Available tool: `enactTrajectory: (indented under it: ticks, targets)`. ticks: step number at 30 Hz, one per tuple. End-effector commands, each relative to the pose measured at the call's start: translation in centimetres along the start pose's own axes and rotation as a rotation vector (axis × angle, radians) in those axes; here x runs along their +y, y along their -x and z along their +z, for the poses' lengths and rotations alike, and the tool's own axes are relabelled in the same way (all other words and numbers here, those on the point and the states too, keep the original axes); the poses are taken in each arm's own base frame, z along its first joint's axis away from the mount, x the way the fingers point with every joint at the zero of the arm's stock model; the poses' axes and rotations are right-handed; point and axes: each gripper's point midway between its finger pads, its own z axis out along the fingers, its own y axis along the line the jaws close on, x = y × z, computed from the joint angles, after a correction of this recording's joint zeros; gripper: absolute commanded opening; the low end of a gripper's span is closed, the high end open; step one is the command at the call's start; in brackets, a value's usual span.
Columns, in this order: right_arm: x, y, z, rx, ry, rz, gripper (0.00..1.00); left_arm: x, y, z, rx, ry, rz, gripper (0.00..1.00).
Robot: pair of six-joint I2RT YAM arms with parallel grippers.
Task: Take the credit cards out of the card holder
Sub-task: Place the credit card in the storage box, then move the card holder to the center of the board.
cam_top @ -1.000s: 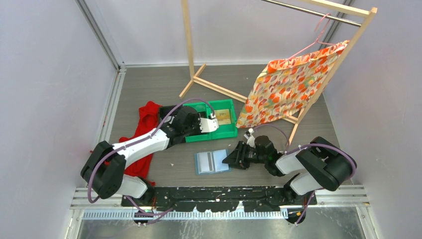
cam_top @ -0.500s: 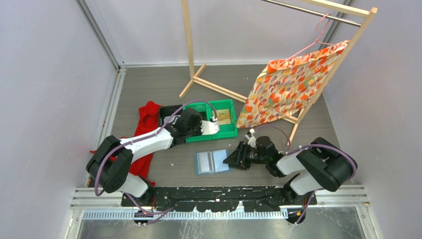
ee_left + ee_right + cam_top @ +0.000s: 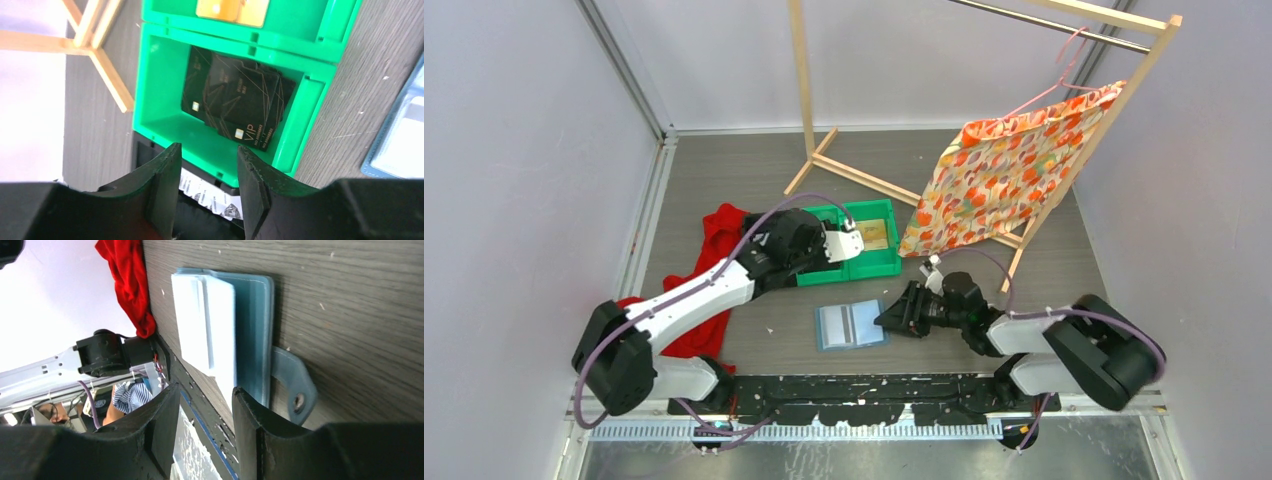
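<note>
Extraction seems done, cards lying in green box: right gripper (image 3: 205,390), parted and empty, should next draw back from card holder (image 3: 255,325) just ahead; left gripper (image 3: 208,148) likewise parted.

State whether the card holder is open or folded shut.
Open: the card holder lies spread flat, pale inner pockets up, closure tab unfastened.
</note>
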Motion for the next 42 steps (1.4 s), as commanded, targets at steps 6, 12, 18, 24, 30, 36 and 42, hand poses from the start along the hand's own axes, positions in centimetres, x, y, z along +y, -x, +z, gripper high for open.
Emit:
enactTrajectory:
  ticks: [6,12,18,24,30,36,42]
  targets:
    - [2.3,2.1,-3.3,-0.078,-0.137,-0.224,0.52,3.1,5.5,-9.3,-0.153,0.082,-0.606,0.54]
    - [2.9,3.7,-5.9,-0.111,-0.289,-0.368,0.54,-0.8,1.9,-9.5,0.002,0.135,-1.143,0.53]
    - [3.2,4.4,-4.4,-0.101,-0.321,-0.353,0.54,-8.3,1.2,-7.8,0.097,-0.036,-1.525,0.45]
    - [3.0,4.4,-2.5,-0.107,-0.350,-0.349,0.54,-12.0,2.0,-5.8,0.095,-0.104,-1.598,0.45]
    - [2.6,4.4,-2.9,-0.118,-0.369,-0.352,0.54,-13.3,1.7,-3.8,0.147,-0.103,-1.577,0.46]
    - [1.8,4.1,-3.2,-0.119,-0.385,-0.342,0.54,-14.3,2.1,-2.2,0.178,-0.137,-1.561,0.47]
    - [1.8,4.1,-3.2,-0.121,-0.383,-0.341,0.54,-15.1,2.9,-1.3,0.178,-0.175,-1.552,0.47]
